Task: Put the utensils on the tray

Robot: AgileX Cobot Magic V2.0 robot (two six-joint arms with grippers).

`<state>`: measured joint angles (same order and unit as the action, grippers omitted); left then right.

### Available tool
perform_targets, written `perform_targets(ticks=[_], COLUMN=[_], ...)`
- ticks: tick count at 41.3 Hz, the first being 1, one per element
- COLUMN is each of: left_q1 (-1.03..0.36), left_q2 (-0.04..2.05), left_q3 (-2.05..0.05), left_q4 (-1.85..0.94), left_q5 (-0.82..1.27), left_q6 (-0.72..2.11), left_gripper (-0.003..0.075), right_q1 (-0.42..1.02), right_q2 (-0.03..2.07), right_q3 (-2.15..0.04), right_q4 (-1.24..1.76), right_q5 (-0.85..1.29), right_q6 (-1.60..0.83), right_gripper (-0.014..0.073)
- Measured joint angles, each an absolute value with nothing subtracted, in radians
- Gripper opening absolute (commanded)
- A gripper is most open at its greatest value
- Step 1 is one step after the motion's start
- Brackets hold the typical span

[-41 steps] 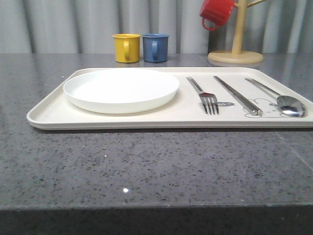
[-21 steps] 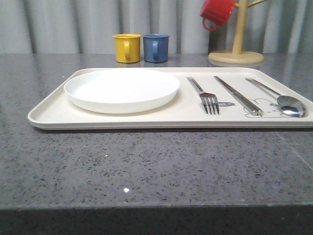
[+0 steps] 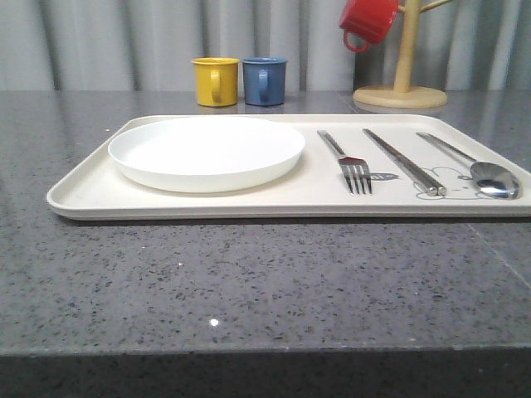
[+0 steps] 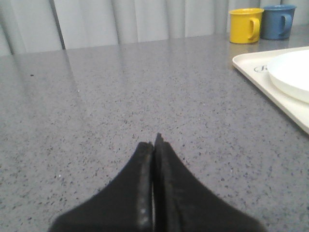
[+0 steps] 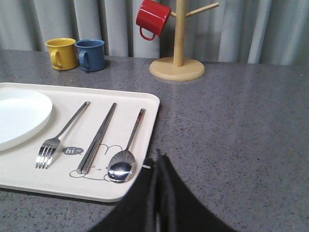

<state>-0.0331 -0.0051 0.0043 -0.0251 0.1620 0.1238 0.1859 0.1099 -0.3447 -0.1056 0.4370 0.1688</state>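
Observation:
The cream tray (image 3: 83, 195) lies across the grey counter. On it, from left to right, rest the white plate (image 3: 206, 152), the fork (image 3: 347, 163), the chopsticks (image 3: 404, 162) and the spoon (image 3: 481, 171). In the right wrist view the fork (image 5: 60, 136), chopsticks (image 5: 98, 137) and spoon (image 5: 126, 153) lie side by side on the tray (image 5: 145, 104), over its bunny drawing. My right gripper (image 5: 157, 160) is shut and empty, just off the tray's near right corner by the spoon's bowl. My left gripper (image 4: 154, 142) is shut and empty over bare counter, left of the tray (image 4: 251, 70).
A yellow mug (image 3: 214, 80) and a blue mug (image 3: 264, 80) stand behind the tray. A wooden mug tree (image 3: 401, 86) with a red mug (image 3: 366, 20) hanging on it is at the back right. A grey curtain closes the back.

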Motion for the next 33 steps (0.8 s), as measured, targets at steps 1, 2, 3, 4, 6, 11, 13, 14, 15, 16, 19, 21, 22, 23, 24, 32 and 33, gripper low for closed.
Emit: perform_targets(ticks=[1, 2, 3, 4, 6, 11, 13, 14, 15, 16, 19, 21, 22, 23, 24, 32, 33], left_q1=[-0.033, -0.033, -0.033, -0.033, -0.033, -0.033, -0.033, -0.033, -0.033, -0.033, -0.033, -0.033, -0.033, -0.033, -0.033, -0.033, -0.033], left_q2=[-0.005, -0.005, -0.005, -0.005, -0.005, -0.005, -0.005, -0.005, -0.005, -0.005, -0.005, -0.005, -0.005, -0.005, -0.005, -0.005, -0.005], left_q3=[0.004, 0.004, 0.004, 0.004, 0.004, 0.004, 0.004, 0.004, 0.004, 0.004, 0.004, 0.004, 0.004, 0.004, 0.004, 0.004, 0.004], left_q4=[-0.025, -0.025, -0.026, -0.026, -0.026, -0.027, -0.027, -0.027, -0.027, -0.027, -0.027, -0.027, -0.027, -0.027, -0.027, -0.027, -0.027], left_q5=[0.156, 0.151, 0.146, 0.142, 0.137, 0.137, 0.137, 0.137, 0.137, 0.137, 0.137, 0.137, 0.137, 0.137, 0.137, 0.137, 0.137], left_q6=[0.124, 0.124, 0.124, 0.124, 0.124, 0.124, 0.124, 0.124, 0.124, 0.124, 0.124, 0.124, 0.124, 0.124, 0.124, 0.124, 0.124], left_gripper=[-0.0019, -0.0019, -0.0019, -0.0019, -0.0019, -0.0019, -0.0019, -0.0019, -0.0019, -0.0019, -0.0019, -0.0019, -0.0019, -0.0019, -0.0019, -0.0019, -0.0019], right_q1=[0.186, 0.186, 0.186, 0.186, 0.186, 0.186, 0.186, 0.186, 0.186, 0.186, 0.186, 0.186, 0.186, 0.186, 0.186, 0.186, 0.186], right_q2=[0.11, 0.11, 0.11, 0.11, 0.11, 0.11, 0.11, 0.11, 0.11, 0.11, 0.11, 0.11, 0.11, 0.11, 0.11, 0.11, 0.11], right_q3=[-0.345, -0.345, -0.345, -0.345, -0.345, -0.345, -0.345, -0.345, -0.345, -0.345, -0.345, -0.345, -0.345, -0.345, -0.345, -0.345, -0.345], right_q4=[-0.106, -0.106, -0.106, -0.106, -0.106, -0.106, -0.106, -0.106, -0.106, -0.106, -0.106, -0.106, -0.106, -0.106, -0.106, -0.106, -0.106], right_q5=[0.437, 0.437, 0.437, 0.437, 0.437, 0.437, 0.437, 0.437, 0.437, 0.437, 0.437, 0.437, 0.437, 0.437, 0.437, 0.437, 0.437], right_q6=[0.167, 0.167, 0.167, 0.167, 0.167, 0.167, 0.167, 0.167, 0.167, 0.167, 0.167, 0.167, 0.167, 0.167, 0.167, 0.165, 0.165], right_gripper=[-0.0113, -0.0113, -0.0113, -0.0113, -0.0113, -0.0113, -0.0113, -0.0113, -0.0113, -0.0113, -0.0113, -0.0113, -0.0113, -0.0113, -0.0113, -0.0113, -0.0113])
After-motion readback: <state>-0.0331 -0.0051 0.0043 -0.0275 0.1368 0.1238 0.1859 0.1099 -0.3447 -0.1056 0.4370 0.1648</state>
